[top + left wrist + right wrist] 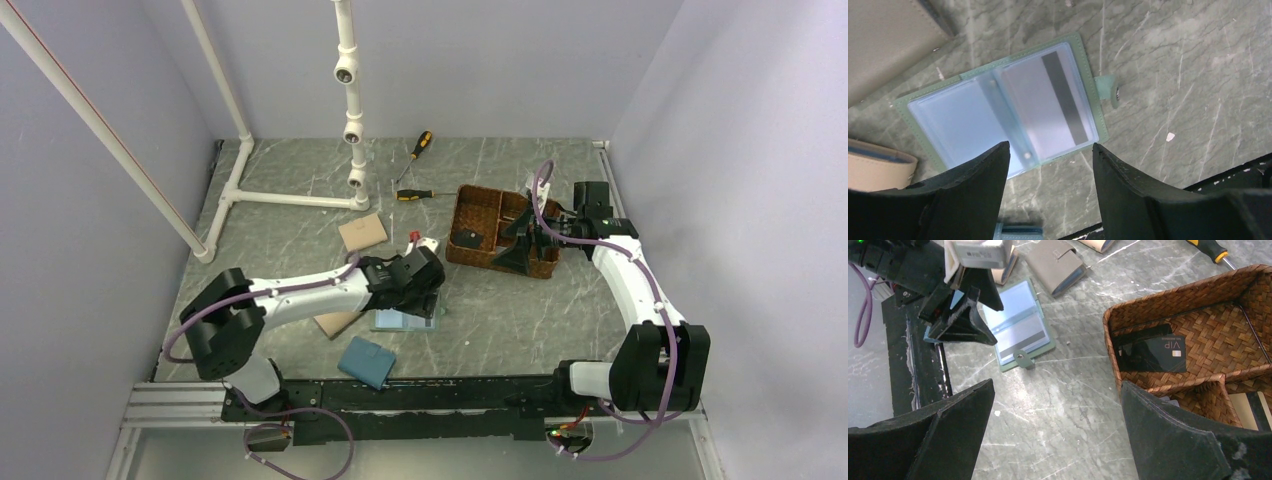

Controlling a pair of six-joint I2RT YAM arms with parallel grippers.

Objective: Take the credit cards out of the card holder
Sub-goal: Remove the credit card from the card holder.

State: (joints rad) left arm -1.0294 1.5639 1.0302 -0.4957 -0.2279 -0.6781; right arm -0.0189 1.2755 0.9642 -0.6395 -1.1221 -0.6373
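Cards: two plain to see. A black card (1153,354) lies in one compartment of the basket (1173,294); a pale striped card (1048,105) sits in a pocket of the card holder (958,120).
Holder: one, lying open on the tabletop (500,320), near and left of the basket.
Other wallets: one blue wallet (366,361), two tan wallets (362,232), one grey-brown wallet.
Screwdrivers (413,194): two, far side.
Left claw (1050,170): released, spread above one edge of the holder.
Right claw (1055,440): released, empty, over the basket's near side.
Open room: bare tabletop between holder and basket; pipe frame (350,100) far left.
Surface: grey-green marbled; pale lilac walls.
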